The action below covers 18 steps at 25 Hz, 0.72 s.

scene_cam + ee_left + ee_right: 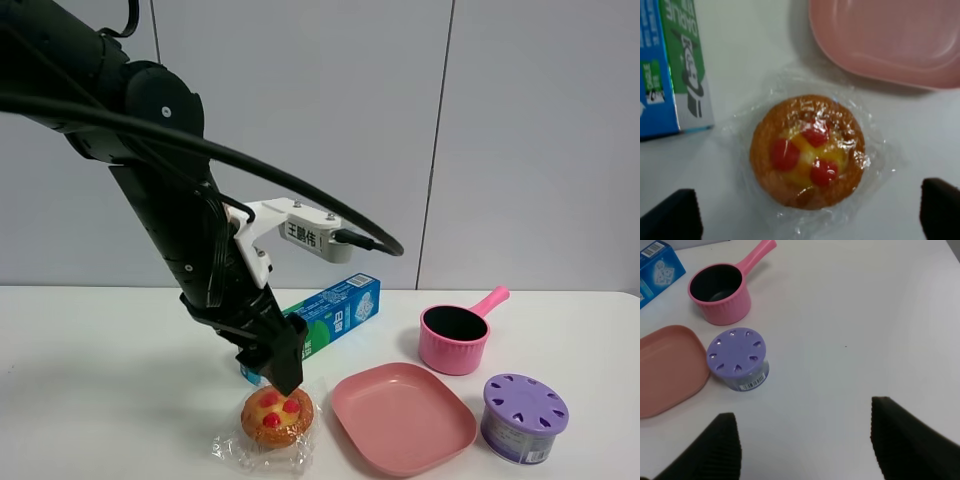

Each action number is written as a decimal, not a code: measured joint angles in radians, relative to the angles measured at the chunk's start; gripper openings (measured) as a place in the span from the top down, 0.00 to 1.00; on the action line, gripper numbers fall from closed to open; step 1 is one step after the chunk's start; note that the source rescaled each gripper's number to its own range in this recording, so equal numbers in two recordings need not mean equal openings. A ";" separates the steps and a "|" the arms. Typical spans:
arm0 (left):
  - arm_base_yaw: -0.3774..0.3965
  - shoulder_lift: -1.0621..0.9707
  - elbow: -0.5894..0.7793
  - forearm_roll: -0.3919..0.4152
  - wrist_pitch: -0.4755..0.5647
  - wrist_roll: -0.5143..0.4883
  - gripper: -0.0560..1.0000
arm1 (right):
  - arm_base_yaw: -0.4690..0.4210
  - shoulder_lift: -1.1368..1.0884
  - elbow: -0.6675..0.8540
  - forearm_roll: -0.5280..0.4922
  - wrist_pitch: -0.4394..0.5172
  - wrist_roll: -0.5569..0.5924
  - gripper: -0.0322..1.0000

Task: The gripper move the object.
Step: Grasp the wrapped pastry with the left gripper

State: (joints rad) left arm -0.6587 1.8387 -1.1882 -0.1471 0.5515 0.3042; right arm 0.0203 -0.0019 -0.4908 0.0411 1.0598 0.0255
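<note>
The object, a round golden-brown tart [277, 413] with red fruit pieces in crinkly clear plastic, lies on the white table near the front edge. My left gripper [286, 378] hangs just above its back edge. In the left wrist view the tart [807, 150] lies between the two black fingertips [672, 216], which stand wide apart on either side without touching it; the left gripper [807, 205] is open. My right gripper [805, 440] is open and empty over bare table, out of the exterior high view.
A pink square plate [403, 418] lies right of the tart. A purple round canister [523, 418] stands further right, with a pink saucepan [455, 338] behind it. A blue and green box [330, 315] lies behind the tart.
</note>
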 joint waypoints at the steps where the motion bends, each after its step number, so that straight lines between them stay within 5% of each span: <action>1: 0.000 0.010 -0.015 -0.002 0.006 0.000 0.29 | 0.000 0.000 0.000 0.000 0.000 0.000 0.00; 18: 0.000 0.179 -0.090 -0.004 0.087 0.000 0.33 | 0.000 0.000 0.000 0.000 0.000 0.000 0.00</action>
State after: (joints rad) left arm -0.6587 2.0174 -1.2778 -0.1507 0.6384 0.3042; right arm 0.0203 -0.0019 -0.4908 0.0411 1.0598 0.0255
